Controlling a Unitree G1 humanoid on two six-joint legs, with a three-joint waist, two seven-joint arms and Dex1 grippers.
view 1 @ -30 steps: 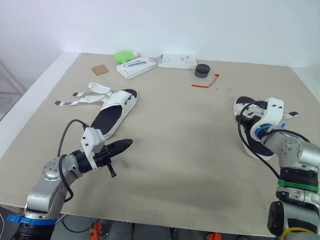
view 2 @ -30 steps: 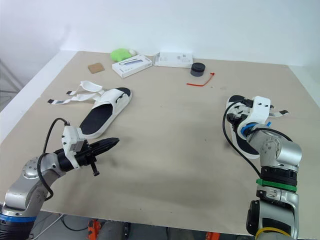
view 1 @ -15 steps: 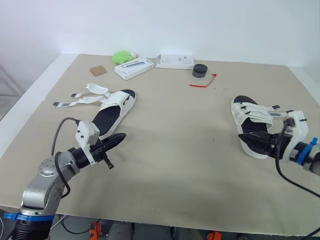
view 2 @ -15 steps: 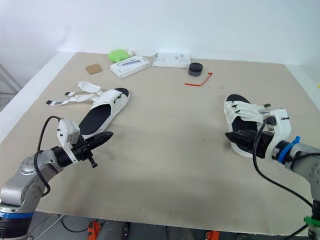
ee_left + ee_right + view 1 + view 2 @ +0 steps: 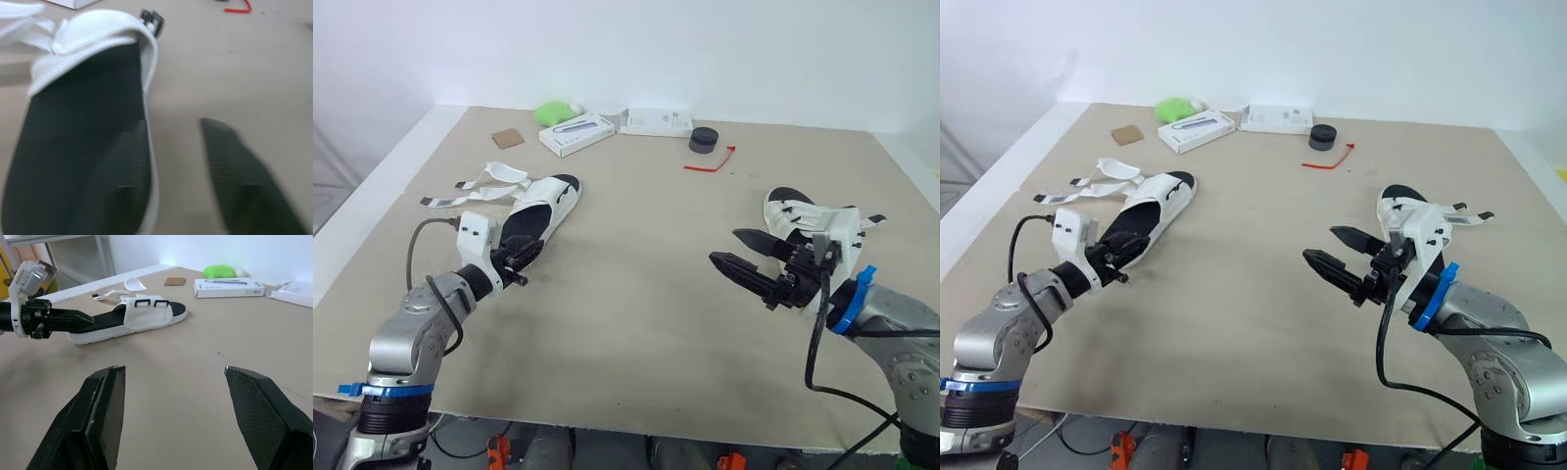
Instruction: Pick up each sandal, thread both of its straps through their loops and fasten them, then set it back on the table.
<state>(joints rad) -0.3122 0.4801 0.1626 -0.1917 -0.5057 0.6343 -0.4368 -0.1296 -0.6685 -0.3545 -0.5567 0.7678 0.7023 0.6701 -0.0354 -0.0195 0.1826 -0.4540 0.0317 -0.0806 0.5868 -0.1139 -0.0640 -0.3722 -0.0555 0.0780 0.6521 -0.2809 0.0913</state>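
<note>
Left sandal (image 5: 540, 217): white, black footbed, both straps loose and splayed flat on the table (image 5: 636, 304). Left gripper (image 5: 527, 253) open, holding nothing, at its heel end, one finger over the footbed, the other outside the sole edge. Right gripper (image 5: 726, 247) wide open, empty; right sandal (image 5: 790, 213) just behind it.

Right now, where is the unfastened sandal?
On the table's left side, the unfastened sandal lies with the left gripper at its heel, straps trailing leftward.

Bare table (image 5: 636, 294) ahead of right gripper (image 5: 723, 245)
</note>
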